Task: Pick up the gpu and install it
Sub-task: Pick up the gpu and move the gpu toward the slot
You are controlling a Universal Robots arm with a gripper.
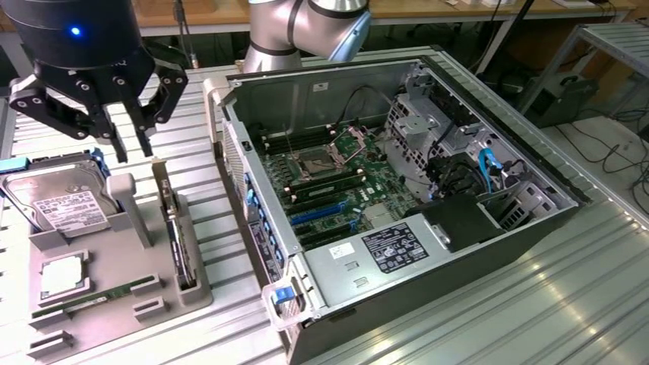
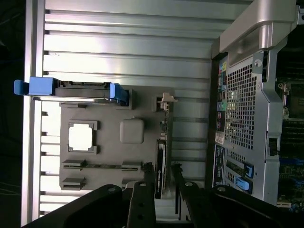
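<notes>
The part-open, empty gripper (image 1: 127,144) is hovering at the gpu's (image 1: 178,237) eleven o'clock for pickup; gripping likely needs straddling its edge.

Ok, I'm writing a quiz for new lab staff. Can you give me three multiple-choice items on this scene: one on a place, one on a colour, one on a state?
1. Where is the gpu?
A) on edge in the grey tray, on its side nearest the computer case
B) seated inside the case
C) clamped in the end effector

2. What colour are the rails on the hard drive?
A) red
B) blue
C) yellow

3. How is the end effector?
A) open and empty above the tray
B) shut on the gpu
C) down inside the case

Answers: 1 A, the card stands in a tray slot beside the case. 2 B, blue rails flank the drive. 3 A, its fingers stand apart over the tray with nothing between them.
</notes>
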